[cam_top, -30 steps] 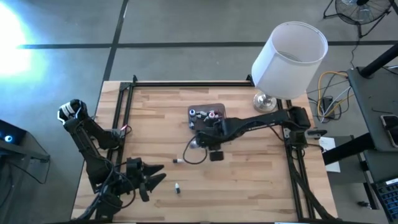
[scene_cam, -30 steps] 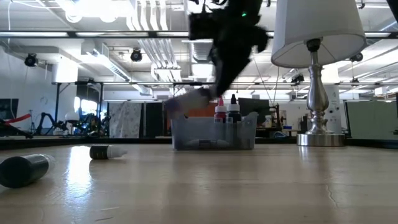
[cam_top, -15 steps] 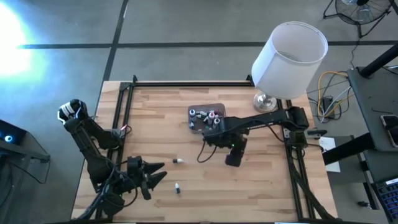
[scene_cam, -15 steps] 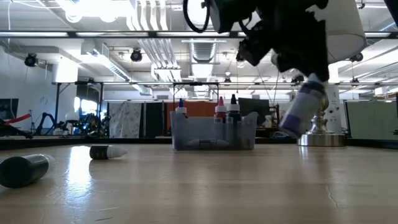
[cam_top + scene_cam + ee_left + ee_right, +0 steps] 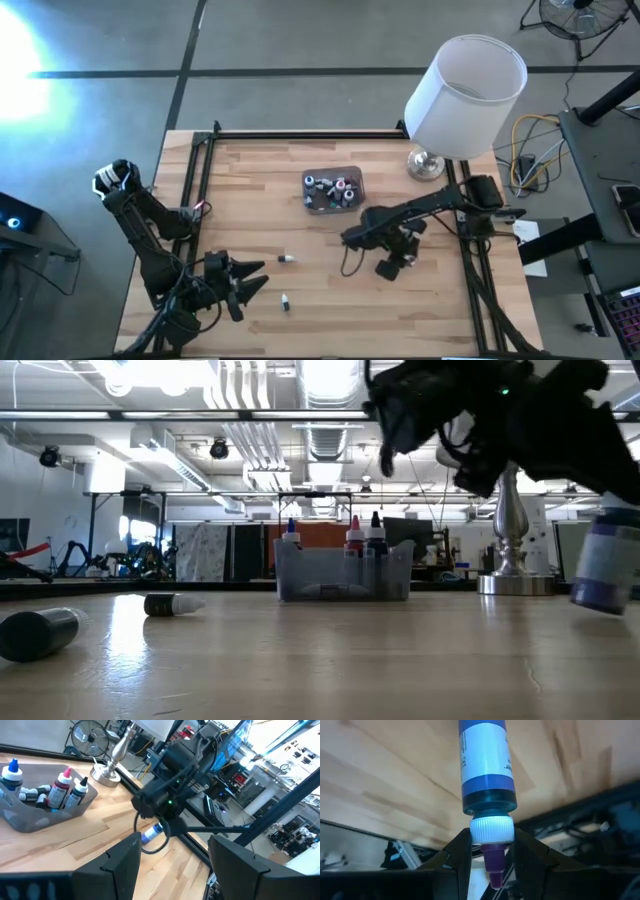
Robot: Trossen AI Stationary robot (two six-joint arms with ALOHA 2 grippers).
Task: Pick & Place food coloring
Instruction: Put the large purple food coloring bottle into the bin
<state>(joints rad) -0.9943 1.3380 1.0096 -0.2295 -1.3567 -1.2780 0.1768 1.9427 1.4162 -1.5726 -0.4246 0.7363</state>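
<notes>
My right gripper (image 5: 491,851) is shut on one food coloring bottle (image 5: 485,765): blue body, white label, white collar, purple tip. In the low view this bottle (image 5: 603,570) hangs tilted at the far right, low over the table. The grey tub (image 5: 333,190) holds several more bottles standing and lying. Two small bottles (image 5: 286,259) (image 5: 285,300) lie loose on the wood. My left gripper (image 5: 258,280) waits open near the front left corner, and its wrist view shows the held bottle (image 5: 150,834) under the right arm. My right gripper pinches the bottle's white cap collar (image 5: 491,831) between its two fingers, with the purple tip pointing back between them. The fingers slant downward and the bottle runs on in line with them, base end lowest. I cannot tell whether the base touches the table.
A lamp with a white shade (image 5: 465,85) and a metal base (image 5: 427,165) stands at the back right, close to the right arm. Black rails (image 5: 200,190) run along the table's sides. Bare wood lies between the tub and the near edge.
My right gripper has carried the bottle from just in front of the tub toward the table's right and near edges, sinking a little. Its wrist has rolled and tipped, so the bottle now points base down. The left arm has kept still.
</notes>
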